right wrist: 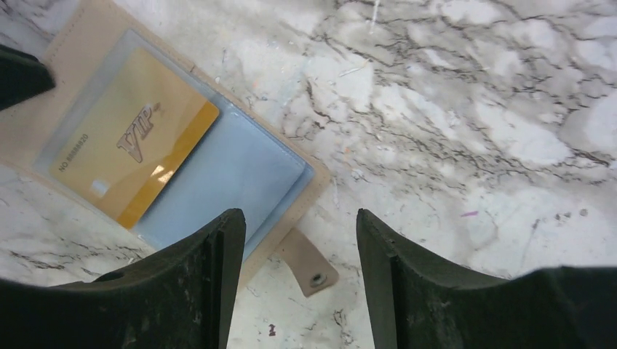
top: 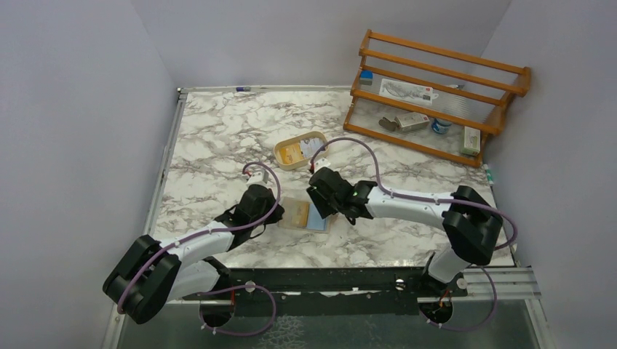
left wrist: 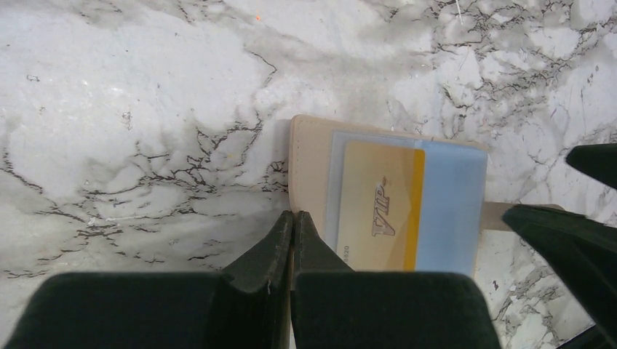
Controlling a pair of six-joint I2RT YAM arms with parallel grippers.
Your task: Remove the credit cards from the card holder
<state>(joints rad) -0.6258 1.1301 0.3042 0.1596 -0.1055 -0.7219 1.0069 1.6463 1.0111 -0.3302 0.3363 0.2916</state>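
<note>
The card holder (top: 302, 215) lies open and flat on the white, grey-veined marble table (top: 218, 138), near the middle of its near half, between the two grippers. It is a thin rectangle of tan leather-like material (right wrist: 80, 43) with a stitched border and softly rounded corners. A clear, slightly glossy sleeve covers its inner face. Under that sleeve sits a gold card (right wrist: 131, 163), matte yellow with a darker orange band along one long edge and the letters VIP printed slantwise. Beside it, partly tucked beneath, is a smooth light blue card (right wrist: 233, 174) with no marking to be seen. Both are inside the holder. A short tan tab (right wrist: 309, 262) with a small metal snap juts from the edge beside the blue card and lies on the marble. The left gripper (left wrist: 292, 218) has its dark, wedge-shaped fingers pressed together, their tips meeting at the holder's left edge; whether they pinch the leather or only rest on it cannot be told. The right gripper (right wrist: 300, 218) stands with its broad, scuffed black fingers apart, holding nothing, above the tab. Farther back on the table is an oval beige tray (top: 317, 140) holding a yellow card, and at the far right a slatted orange-brown wooden rack (top: 444, 52) with small items on its shelves.
</note>
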